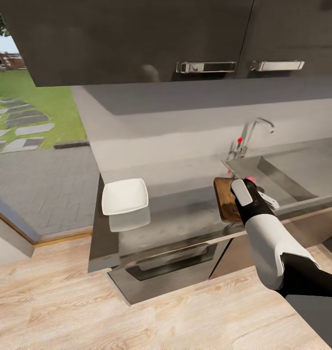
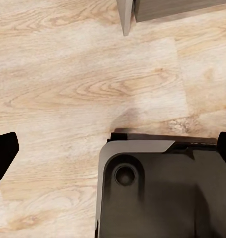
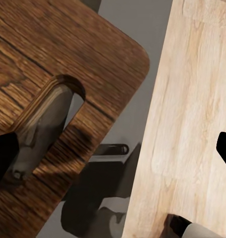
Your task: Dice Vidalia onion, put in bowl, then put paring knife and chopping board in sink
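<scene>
A window at the far left looks out on grass and paving stones. The bowl (image 1: 125, 195) sits on the grey reflective counter (image 1: 185, 214), well left of the board (image 1: 225, 204), which lies at the counter's front edge just beside the sink (image 1: 287, 175) with its tap (image 1: 251, 136). The right gripper (image 3: 113, 148) hovers over the board's slot end, fingers spread wide, empty. Dark cabinets (image 1: 136, 39) hang overhead. The left gripper (image 2: 113, 148) hangs open above the wood floor (image 2: 68, 74).
</scene>
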Available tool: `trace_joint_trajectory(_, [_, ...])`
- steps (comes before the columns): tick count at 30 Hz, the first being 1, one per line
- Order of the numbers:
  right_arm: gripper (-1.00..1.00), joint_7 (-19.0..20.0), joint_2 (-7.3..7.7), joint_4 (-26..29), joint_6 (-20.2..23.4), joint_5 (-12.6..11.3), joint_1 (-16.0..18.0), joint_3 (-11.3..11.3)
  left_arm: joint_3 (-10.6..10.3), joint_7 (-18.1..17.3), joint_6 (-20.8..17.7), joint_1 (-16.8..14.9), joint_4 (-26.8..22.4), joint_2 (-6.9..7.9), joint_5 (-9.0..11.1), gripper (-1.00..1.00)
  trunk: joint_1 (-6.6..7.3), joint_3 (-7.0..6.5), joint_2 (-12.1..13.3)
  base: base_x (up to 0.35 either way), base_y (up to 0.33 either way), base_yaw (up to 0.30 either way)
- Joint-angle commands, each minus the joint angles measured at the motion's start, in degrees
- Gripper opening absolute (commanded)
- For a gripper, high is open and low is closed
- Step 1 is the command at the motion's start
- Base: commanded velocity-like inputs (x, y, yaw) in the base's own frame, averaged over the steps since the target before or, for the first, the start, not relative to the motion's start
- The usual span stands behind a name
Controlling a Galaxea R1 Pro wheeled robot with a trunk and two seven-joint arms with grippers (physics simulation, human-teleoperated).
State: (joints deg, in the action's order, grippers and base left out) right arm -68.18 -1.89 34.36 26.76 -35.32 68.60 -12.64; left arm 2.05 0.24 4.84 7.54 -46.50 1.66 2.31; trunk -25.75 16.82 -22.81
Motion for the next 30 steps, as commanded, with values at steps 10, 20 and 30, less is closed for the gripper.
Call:
trace_joint_trajectory(10, [1.00,-0.13,-0.05,0.09,0.57,-0.01,0.04,-0.19,-0.03,0.02,0.08,0.02,0.08,0.01,0.24,1.00,-0.03,0.67,-0.11,0.000,0.000,0.000])
trace_joint_trajectory(20, [1.00,-0.11,-0.05,0.09,0.57,-0.01,0.04,-0.19,-0.03,0.02,0.08,0.02,0.09,0.01,0.24,1.00,-0.03,1.42,-0.11,0.000,0.000,0.000])
trace_joint_trajectory(30, [1.00,-0.11,-0.05,0.09,0.57,-0.01,0.04,-0.18,-0.03,0.02,0.08,0.02,0.09,0.01,0.24,1.00,-0.03,2.19,-0.11,0.000,0.000,0.000])
